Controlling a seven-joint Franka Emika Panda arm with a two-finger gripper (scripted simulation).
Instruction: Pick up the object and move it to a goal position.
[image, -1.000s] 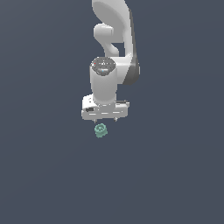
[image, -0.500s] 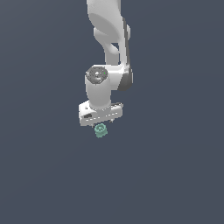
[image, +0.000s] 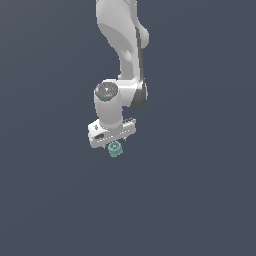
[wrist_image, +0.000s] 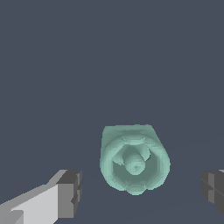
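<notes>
Partly cropped, hand spread, fingers clear of teal object, fingertips in view

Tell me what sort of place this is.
A bare simulated test scene, it seems: a flat dark blue-grey ground, a white Panda arm whose gripper is open, and one small teal knobbly chunk.
</notes>
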